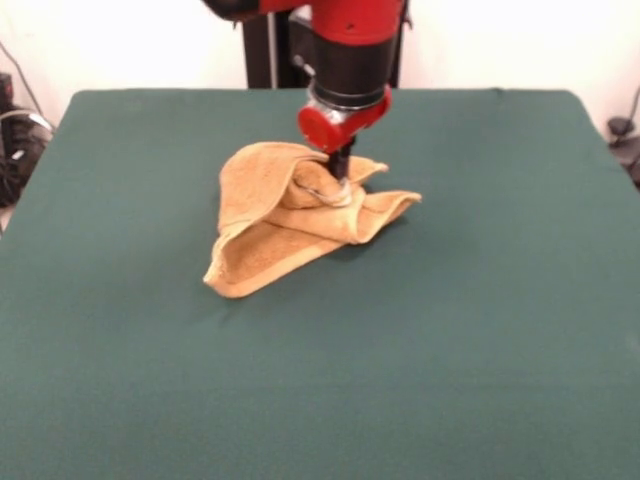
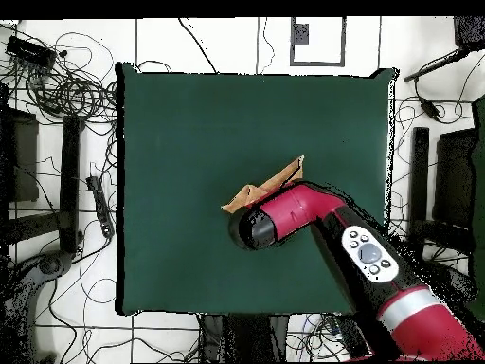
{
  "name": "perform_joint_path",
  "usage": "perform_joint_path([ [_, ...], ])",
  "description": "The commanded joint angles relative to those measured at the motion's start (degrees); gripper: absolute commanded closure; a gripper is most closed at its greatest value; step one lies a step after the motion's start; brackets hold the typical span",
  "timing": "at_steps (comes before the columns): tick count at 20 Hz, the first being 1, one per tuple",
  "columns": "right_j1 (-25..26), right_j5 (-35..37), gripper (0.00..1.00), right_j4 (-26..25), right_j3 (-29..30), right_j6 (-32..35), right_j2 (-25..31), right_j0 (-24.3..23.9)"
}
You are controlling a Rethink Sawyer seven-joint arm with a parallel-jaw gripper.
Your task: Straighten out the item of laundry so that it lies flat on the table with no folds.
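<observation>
The golden-orange towel (image 1: 270,235) lies crumpled near the middle of the green table (image 1: 480,320), with raised folds and a lower flap spread toward the front left. My gripper (image 1: 341,178) comes straight down into the top of the bunch and is shut on the towel there, its tips hidden among the folds. The towel's right corner is held slightly off the table. In the overhead view only a strip of the towel (image 2: 275,182) shows on the table (image 2: 189,133). The arm's red wrist (image 2: 284,213) covers the rest of the towel and the gripper.
The arm's pedestal (image 1: 270,45) stands behind the table's far edge. Cables and stands (image 2: 66,95) crowd the floor around the table.
</observation>
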Motion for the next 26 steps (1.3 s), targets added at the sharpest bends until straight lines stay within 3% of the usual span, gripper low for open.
perform_joint_path([
  [1,1.6,4.3,1.0,-3.4,3.0,-22.4,2.6,-1.5],
  [13,1.1,3.4,1.0,-2.6,3.4,-22.5,1.7,-1.4],
  [21,-4.5,-0.8,1.0,0.4,13.4,-6.7,-0.7,2.1],
  [26,-6.8,1.2,1.0,3.3,15.5,-4.1,-1.2,4.2],
])
